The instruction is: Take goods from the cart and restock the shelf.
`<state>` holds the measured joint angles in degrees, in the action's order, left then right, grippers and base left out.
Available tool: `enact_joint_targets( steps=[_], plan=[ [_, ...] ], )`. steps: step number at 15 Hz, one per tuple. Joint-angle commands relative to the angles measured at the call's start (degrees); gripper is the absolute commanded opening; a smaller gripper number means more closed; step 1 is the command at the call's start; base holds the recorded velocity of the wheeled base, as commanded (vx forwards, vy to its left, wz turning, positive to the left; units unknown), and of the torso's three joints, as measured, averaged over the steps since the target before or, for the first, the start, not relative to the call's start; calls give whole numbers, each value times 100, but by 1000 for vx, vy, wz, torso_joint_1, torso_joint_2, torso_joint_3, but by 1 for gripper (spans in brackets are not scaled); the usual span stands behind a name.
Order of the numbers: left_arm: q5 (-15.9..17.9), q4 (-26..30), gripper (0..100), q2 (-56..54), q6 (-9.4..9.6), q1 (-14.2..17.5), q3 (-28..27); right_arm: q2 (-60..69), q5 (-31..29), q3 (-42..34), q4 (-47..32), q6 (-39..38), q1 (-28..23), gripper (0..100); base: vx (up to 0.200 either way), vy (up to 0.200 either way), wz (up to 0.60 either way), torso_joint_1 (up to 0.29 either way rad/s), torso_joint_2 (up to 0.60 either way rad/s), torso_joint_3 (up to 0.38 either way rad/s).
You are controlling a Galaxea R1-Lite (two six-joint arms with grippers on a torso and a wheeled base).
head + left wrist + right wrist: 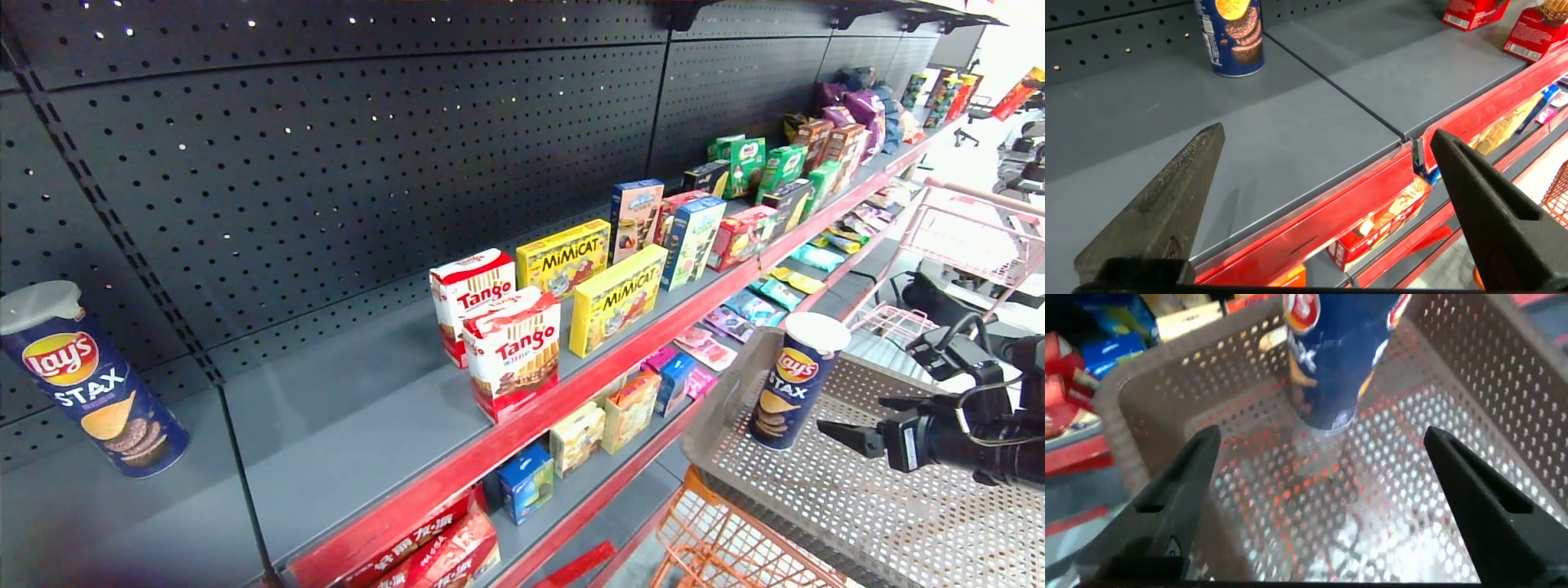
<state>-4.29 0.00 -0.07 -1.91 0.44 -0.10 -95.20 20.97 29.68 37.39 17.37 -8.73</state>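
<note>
one light, stiff, probably slippery chip can [788, 384] stands at twelve o'clock of the wide-open, empty right gripper [1319, 449], best gripped mid-body.

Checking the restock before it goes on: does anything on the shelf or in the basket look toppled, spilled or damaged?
Nothing stands out. The chips can on the shelf and the second can in the basket both stand on their bases, and the boxes sit in rows.
</note>
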Motion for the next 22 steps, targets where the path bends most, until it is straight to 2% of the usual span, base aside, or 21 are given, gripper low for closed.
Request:
enact_joint_targets(
  steps=[1,6,10,14,22],
  plan=[
    [-2,0,100,7,-2,0,1,-509,4,46,383,3,29,100,0,0,0,0,0,0],
    [-2,0,100,7,-2,0,1,-992,39,292,893,12,240,100,0,0,0,0,0,0],
    [-2,0,100,7,-2,0,1,-1133,39,521,928,12,416,100,0,0,0,0,0,0],
    [-2,0,100,7,-2,0,1,-1335,39,749,1051,21,363,100,0,0,0,0,0,0],
    [-2,0,100,7,-2,0,1,-2354,4,1699,1078,38,460,100,0,0,0,0,0,0]
  ],
)
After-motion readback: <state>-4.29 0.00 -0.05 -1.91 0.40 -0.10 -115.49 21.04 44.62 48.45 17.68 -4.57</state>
